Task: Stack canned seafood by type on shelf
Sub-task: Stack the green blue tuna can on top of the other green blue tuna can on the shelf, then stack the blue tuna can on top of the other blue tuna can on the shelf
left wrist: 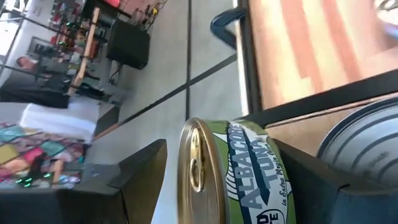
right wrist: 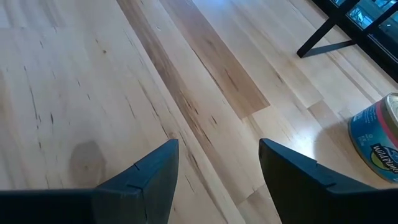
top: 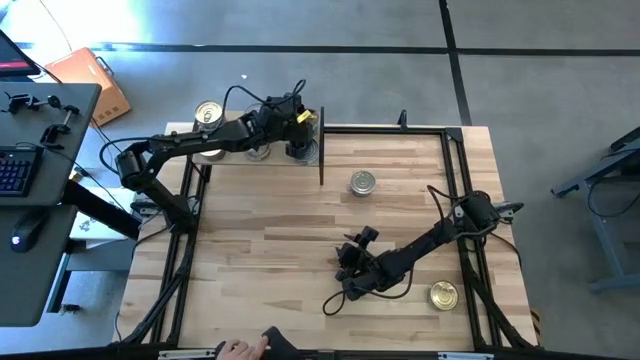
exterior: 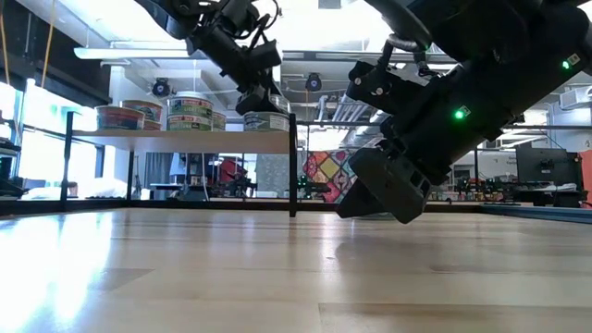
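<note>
From above, the left gripper [top: 297,148] is seen reaching over the shelf [top: 310,152] at the far left corner of the table [top: 260,250]. A gold-topped tin [top: 208,113] lies on the shelf; a silver-topped tin [top: 362,183] and another gold-topped tin [top: 443,295] lie on the table. The right gripper [top: 348,262] is held low over the table's middle.

At table height, the left gripper [exterior: 264,100] is seen just above a tin [exterior: 266,120] standing on the shelf [exterior: 185,139], beside further tins [exterior: 190,112].

From the left wrist, a green-labelled tuna tin [left wrist: 233,177] is shown between the spread fingers [left wrist: 140,183]; whether they touch it cannot be told.

From the right wrist, the fingers [right wrist: 155,171] are parted with nothing between, bare wood below, and a blue-and-pink tin [right wrist: 378,146] nearby.
</note>
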Controlling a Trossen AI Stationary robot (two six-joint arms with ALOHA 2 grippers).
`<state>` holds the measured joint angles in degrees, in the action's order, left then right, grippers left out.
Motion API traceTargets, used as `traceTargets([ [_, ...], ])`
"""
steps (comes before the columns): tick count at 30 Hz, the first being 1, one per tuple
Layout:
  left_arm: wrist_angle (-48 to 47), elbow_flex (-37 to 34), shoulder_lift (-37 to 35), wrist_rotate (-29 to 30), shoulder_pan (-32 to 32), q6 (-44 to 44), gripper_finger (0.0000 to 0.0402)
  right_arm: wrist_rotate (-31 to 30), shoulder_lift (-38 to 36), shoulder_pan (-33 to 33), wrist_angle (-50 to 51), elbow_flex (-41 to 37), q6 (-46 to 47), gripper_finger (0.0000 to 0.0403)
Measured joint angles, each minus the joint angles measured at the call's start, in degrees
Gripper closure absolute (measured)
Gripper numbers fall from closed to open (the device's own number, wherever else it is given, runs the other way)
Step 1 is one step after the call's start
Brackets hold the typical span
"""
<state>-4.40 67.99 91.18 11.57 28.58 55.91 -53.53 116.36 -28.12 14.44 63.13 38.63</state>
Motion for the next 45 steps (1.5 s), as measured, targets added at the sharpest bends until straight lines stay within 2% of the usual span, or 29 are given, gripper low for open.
traceTargets([
  [4, -0.4, 0.0, 0.0, -3.7, 0.8, -2.6, 0.0135, 0.1, 0.0, 0.0, -0.2, 0.0, 0.0, 0.0188],
  [13, -2.5, 0.0, 0.0, -7.0, 3.0, -7.6, 0.0135, 0.2, 0.0, 0.0, -0.2, 0.0, -0.1, 0.0188],
  [21, -2.8, 0.0, 0.0, -9.7, 3.4, -8.4, 0.0135, 0.2, 0.0, 0.0, -0.2, 0.0, -0.1, 0.0188],
  [25, -1.8, 0.0, 0.0, -9.8, 3.3, -9.8, 0.0135, 0.2, 0.0, 0.0, -0.2, 0.0, -0.1, 0.0188],
  [28, -2.5, 0.8, -0.3, -7.8, 2.8, -11.8, 0.0135, 0.2, 0.0, 0.0, -0.2, 0.0, -0.1, 0.0188],
  [32, -6.7, 4.7, -0.7, -3.7, 0.4, -17.2, 0.0135, 0.2, 0.0, -0.4, 0.0, 0.0, -0.1, 0.0188],
  [38, -17.8, 10.4, -1.8, -3.5, -6.3, -23.4, 0.0135, 0.2, -2.4, -2.2, 4.5, 0.0, 0.8, 0.0188],
  [43, -21.4, 10.4, -2.0, -4.0, -13.6, -26.8, 0.0135, -0.1, -7.4, -5.6, 15.5, 0.0, 6.7, 0.0188],
  [45, -20.1, 9.6, -1.8, -4.6, -16.5, -28.5, 0.0135, 0.0, -10.1, -7.3, 21.6, 0.0, 10.6, 0.0188],
])
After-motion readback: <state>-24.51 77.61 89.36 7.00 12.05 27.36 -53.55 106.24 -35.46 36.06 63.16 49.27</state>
